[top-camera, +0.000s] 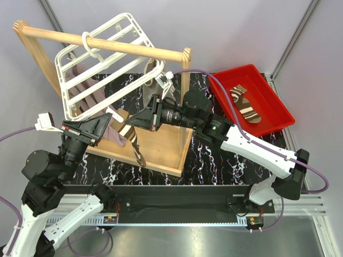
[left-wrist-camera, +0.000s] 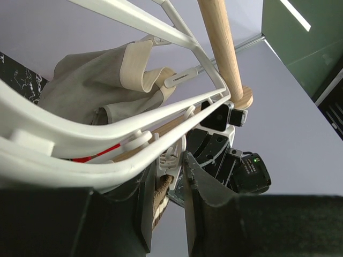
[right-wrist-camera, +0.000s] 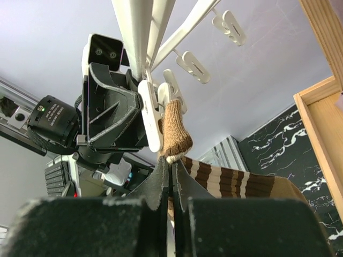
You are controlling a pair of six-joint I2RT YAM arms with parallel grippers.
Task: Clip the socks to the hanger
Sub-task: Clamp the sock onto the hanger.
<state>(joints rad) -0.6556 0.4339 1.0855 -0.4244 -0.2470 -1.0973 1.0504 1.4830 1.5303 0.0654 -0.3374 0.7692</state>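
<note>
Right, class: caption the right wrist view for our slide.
Right gripper holds the striped sock, brown tip at a white clip on the hanger, left gripper alongside.

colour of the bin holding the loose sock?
Red; the bin with the sock shows best in the top external view.

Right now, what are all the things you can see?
wooden stand: 1, light wood, on the table.
hanger: 1, white, hooked over the stand's rail.
clips: several, white, dangling from hanger.
striped socks: 2, brown and cream; one in the bin, one at a clip.
bin: 1, red, table's right side.
mauve cloth: count unclear, under hanger.
grey-beige cloth: 1, on hanger.
table: 1, black marbled.
left gripper: 1, black, beside the clip.
right gripper: 1, black, shut on the sock.
</note>
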